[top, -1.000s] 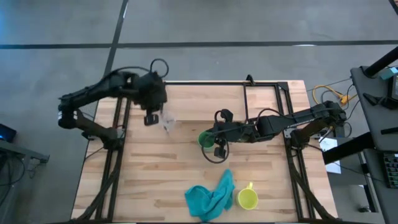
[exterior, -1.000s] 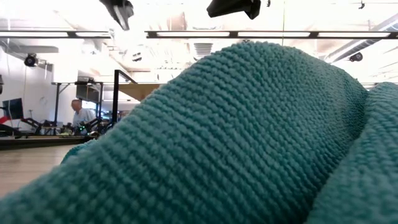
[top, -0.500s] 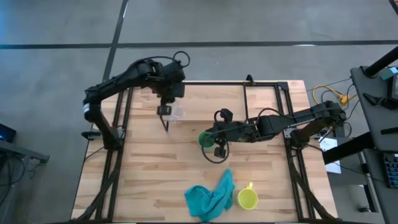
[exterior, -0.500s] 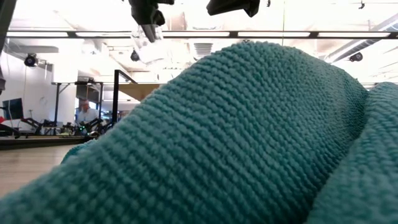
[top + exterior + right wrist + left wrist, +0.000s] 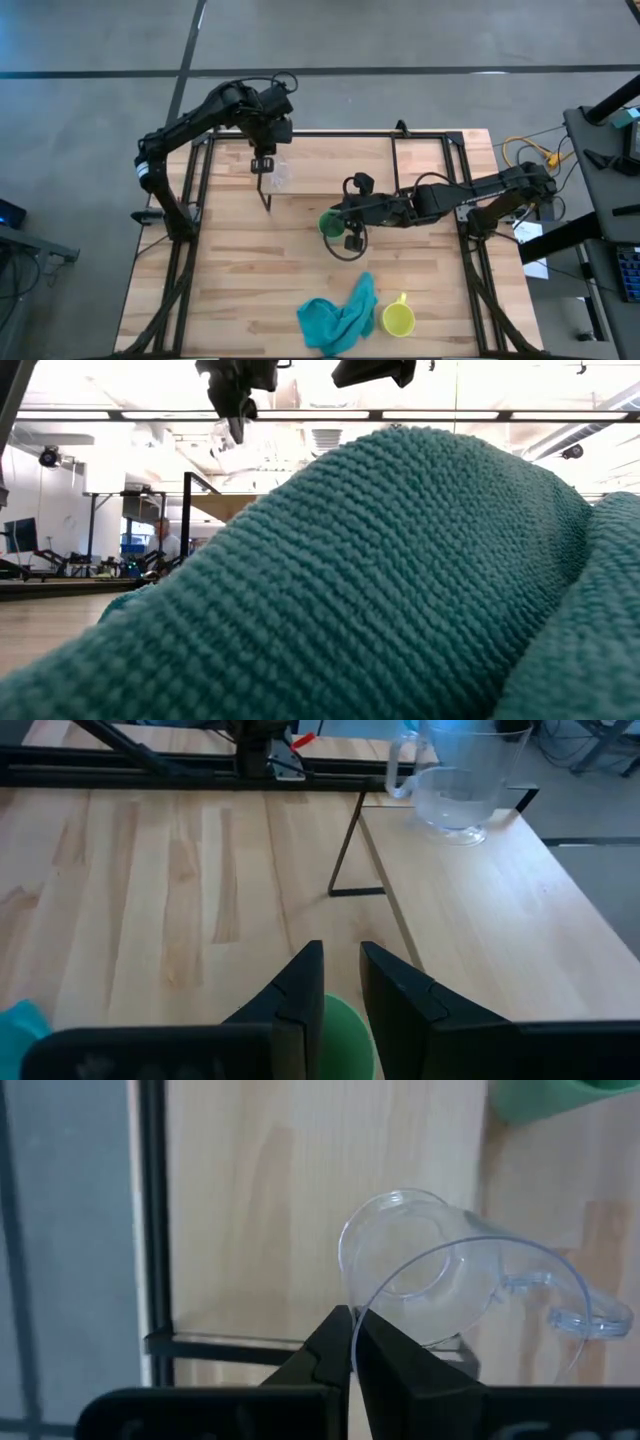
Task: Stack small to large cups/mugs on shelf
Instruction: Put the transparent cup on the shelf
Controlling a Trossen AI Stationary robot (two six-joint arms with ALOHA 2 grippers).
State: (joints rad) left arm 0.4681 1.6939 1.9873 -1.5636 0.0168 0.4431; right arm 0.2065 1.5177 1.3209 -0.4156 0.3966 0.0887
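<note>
The small clear glass cup [image 5: 281, 176] is at the left end of the shelf [image 5: 328, 164], a low light wooden top on thin black legs. My left gripper [image 5: 263, 165] is shut on the cup and reaches in from the far left. In the right wrist view the glass cup [image 5: 462, 782] looks upright, its base at the shelf top [image 5: 470, 920]. My right gripper [image 5: 345, 225] is slightly open around the green cup's rim, just in front of the shelf's near edge. The yellow mug [image 5: 398, 320] stands on the table near its near edge. My left gripper pinches the glass cup's rim [image 5: 362, 1312] from above, pointing down, one finger outside the wall and one inside. The cup hangs upright below the fingers. I cannot tell whether its base [image 5: 462, 834] touches the shelf top or is just above it. My right gripper comes level from the table's right side and is slightly open around the green cup's rim [image 5: 348, 1020], which shows between the fingers. The fingers hide the rest of the contact. I cannot tell whether the cup is lifted or stands on the table.
A crumpled teal cloth [image 5: 338, 315] lies beside the yellow mug and fills most of the low view [image 5: 400, 580]. Black frame rails run along the table's left [image 5: 185, 220] and right sides. The shelf top to the right of the glass cup is bare wood.
My left arm has moved a little toward the right and the far edge, carrying the glass cup at the shelf's left end. It has stayed shut on the cup.
</note>
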